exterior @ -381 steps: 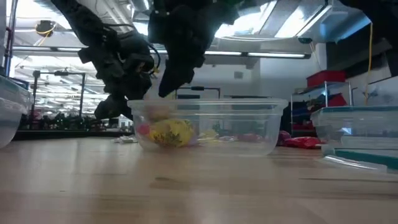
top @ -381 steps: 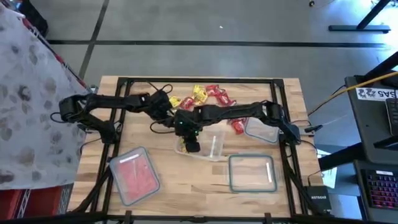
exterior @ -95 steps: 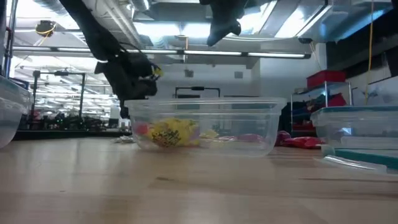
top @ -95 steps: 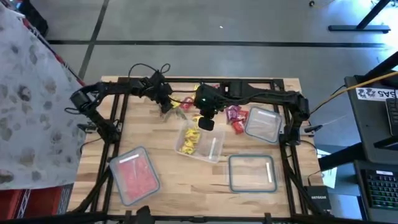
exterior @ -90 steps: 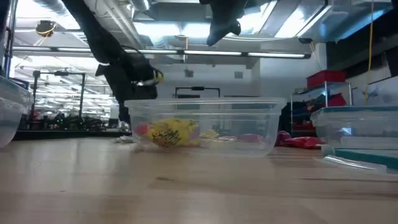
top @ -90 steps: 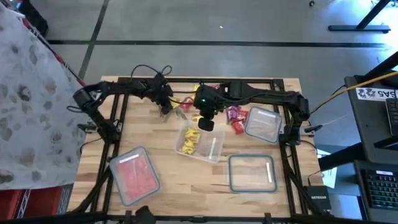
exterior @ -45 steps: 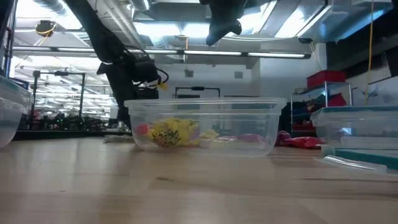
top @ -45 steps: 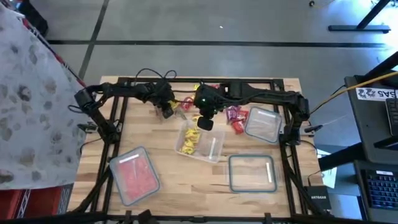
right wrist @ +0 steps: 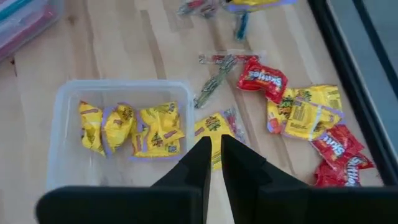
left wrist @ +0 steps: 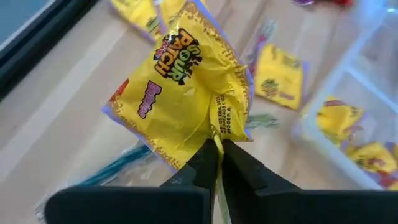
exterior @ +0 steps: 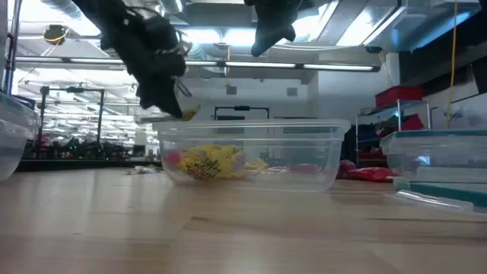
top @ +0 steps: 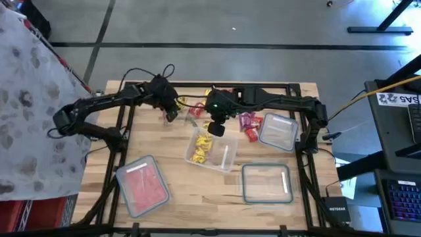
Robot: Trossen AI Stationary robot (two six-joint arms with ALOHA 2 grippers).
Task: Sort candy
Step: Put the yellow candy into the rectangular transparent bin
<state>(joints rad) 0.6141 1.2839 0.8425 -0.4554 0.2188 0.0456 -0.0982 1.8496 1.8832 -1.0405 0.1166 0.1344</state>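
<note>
My left claw (left wrist: pixel 216 163) is clenched on a yellow candy packet (left wrist: pixel 186 93), pinched at its edge, lifted off the worktop (top: pixel 171 158) near the loose candy pile (right wrist: pixel 298 118). My right claw (right wrist: pixel 215 163), fingers nearly together w/ nothing between, hangs above the clear container (right wrist: pixel 62 124) w/ yellow candies inside (right wrist: pixel 134 130).

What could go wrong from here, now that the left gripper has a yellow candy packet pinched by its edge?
The left gripper holds the yellow Sour Patch packet only by a thin wrapper edge, so it might slip out before reaching the clear container of yellow candy. The right gripper hovers shut near that container, so the arms might crowd each other there.
</note>
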